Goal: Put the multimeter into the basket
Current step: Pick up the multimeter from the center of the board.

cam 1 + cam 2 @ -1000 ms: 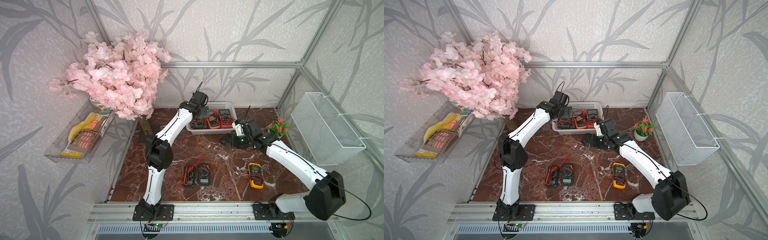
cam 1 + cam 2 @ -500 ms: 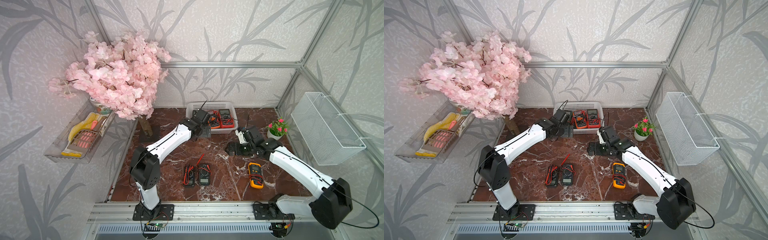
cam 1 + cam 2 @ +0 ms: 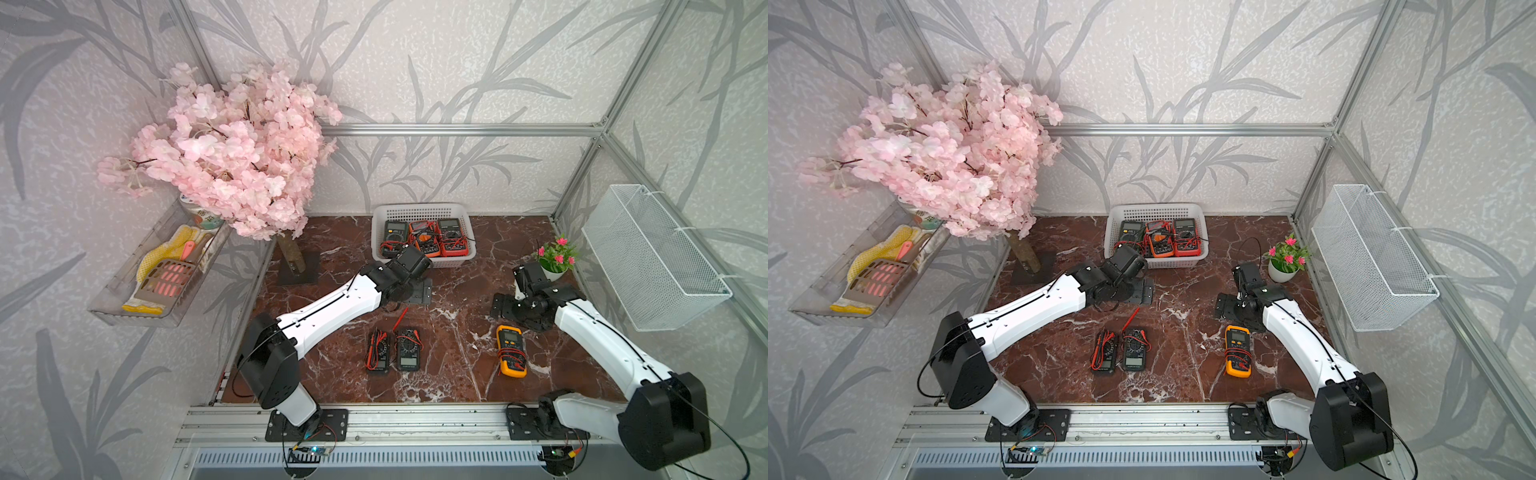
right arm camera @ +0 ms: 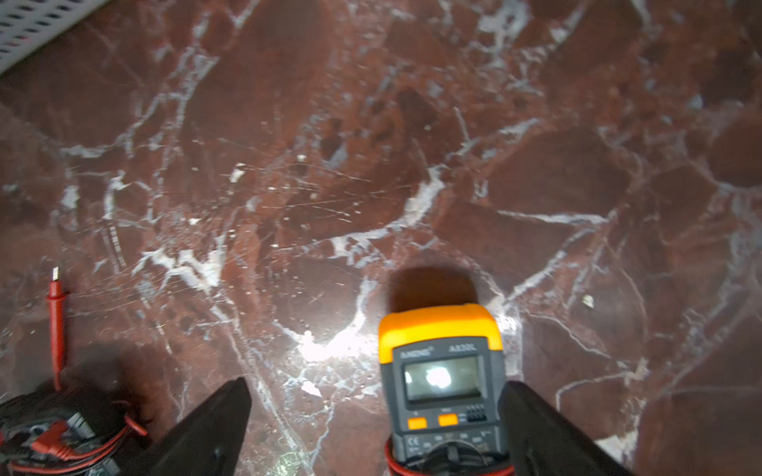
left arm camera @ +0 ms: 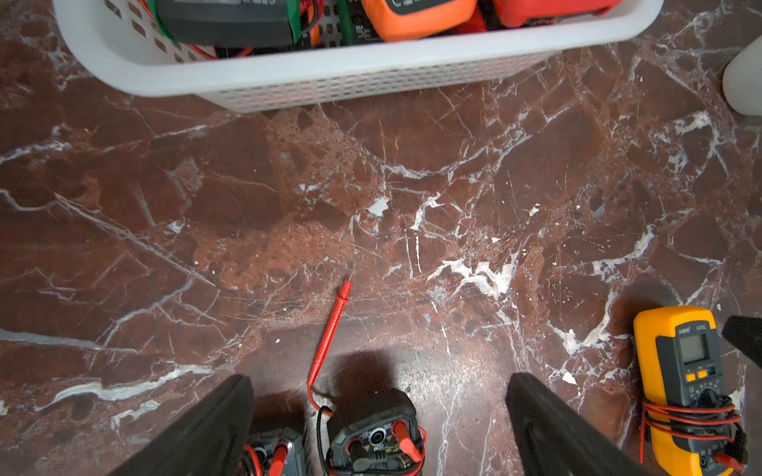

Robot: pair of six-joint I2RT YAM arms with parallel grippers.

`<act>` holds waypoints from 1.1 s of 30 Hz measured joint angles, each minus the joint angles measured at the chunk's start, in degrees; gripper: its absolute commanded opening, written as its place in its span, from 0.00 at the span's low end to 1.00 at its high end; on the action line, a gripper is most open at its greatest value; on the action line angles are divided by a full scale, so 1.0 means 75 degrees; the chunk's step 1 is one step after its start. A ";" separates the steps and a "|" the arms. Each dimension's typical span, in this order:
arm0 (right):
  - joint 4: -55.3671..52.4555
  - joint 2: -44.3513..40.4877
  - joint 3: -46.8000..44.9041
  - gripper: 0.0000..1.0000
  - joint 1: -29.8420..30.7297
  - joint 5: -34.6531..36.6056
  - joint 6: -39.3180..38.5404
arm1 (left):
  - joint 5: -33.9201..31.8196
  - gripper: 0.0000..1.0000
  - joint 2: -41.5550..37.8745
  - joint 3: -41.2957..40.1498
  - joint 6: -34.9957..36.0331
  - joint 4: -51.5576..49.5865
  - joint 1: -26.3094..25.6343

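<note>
Red marble table [image 3: 457, 374]. Pink blossom tree [image 3: 232, 153] stands at the back left, and a small flower pot [image 3: 555, 266] at the back right, just behind the right arm. A wire basket [image 3: 652, 257] hangs on the right wall, a clear tray [image 3: 158, 270] on the left. A loose red probe [image 3: 400, 318] angles from the black meters [image 3: 408, 353] toward the left arm.

Basket [image 3: 419, 212]: white, perforated, back centre against the wall. It holds three meters side by side, black, orange and red, with tangled leads.

The two black meters lie side by side on the table, front centre. Yellow meter [image 3: 510, 351] lies to their right, well apart, face up, grey panel, red lead wound round its lower half, display end toward the back.

The left arm stretches low across the table. Left gripper [image 3: 419, 291] sits just in front of the basket, fingers wide apart, holding nothing.

Right gripper [image 3: 505, 305] sits low just beyond the yellow meter's display end, fingers wide apart and empty. In both top views it is clear of the meter.
</note>
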 measured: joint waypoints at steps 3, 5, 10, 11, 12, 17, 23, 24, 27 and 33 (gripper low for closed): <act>-0.0192 0.0000 -0.0105 0.99 -0.0152 0.0058 0.0073 | 0.0087 1.00 -0.0009 -0.0149 -0.0114 0.0047 -0.0058; -0.0318 0.0000 -0.0119 0.99 -0.0149 0.0052 0.0099 | 0.0099 1.00 -0.0009 -0.0152 -0.0140 0.0082 -0.0058; -0.0463 0.0009 -0.0283 0.99 -0.0149 0.0012 0.0169 | 0.0108 1.00 -0.0009 -0.0152 -0.0140 0.0169 -0.0055; -0.0481 0.0009 -0.0350 0.99 -0.0149 0.0006 0.0207 | 0.0111 1.00 -0.0009 -0.0152 -0.0140 0.0178 -0.0055; -0.0493 0.0009 -0.0408 0.99 -0.0149 -0.0012 0.0239 | 0.0114 1.00 -0.0009 -0.0149 -0.0137 0.0181 -0.0058; -0.0510 0.0009 -0.0650 0.99 -0.0149 -0.0195 0.0306 | 0.0125 1.00 0.0012 -0.0137 -0.0119 0.0213 -0.0058; -0.0469 0.0064 -0.0883 0.99 -0.0149 -0.0431 0.0338 | 0.0154 1.00 0.0122 0.0032 -0.0108 0.0239 -0.0058; -0.0449 0.0102 -0.0921 0.99 -0.0149 -0.0463 0.0338 | 0.0157 1.00 0.0128 0.0055 -0.0105 0.0245 -0.0058; -0.0399 0.0286 -0.0979 1.00 -0.0149 -0.0557 0.0353 | 0.0163 1.00 0.0149 0.0117 -0.0096 0.0289 -0.0058; -0.0137 0.0699 -0.0997 0.94 -0.0149 -0.0740 0.0350 | 0.0157 1.00 0.0149 0.0125 -0.0093 0.0291 -0.0058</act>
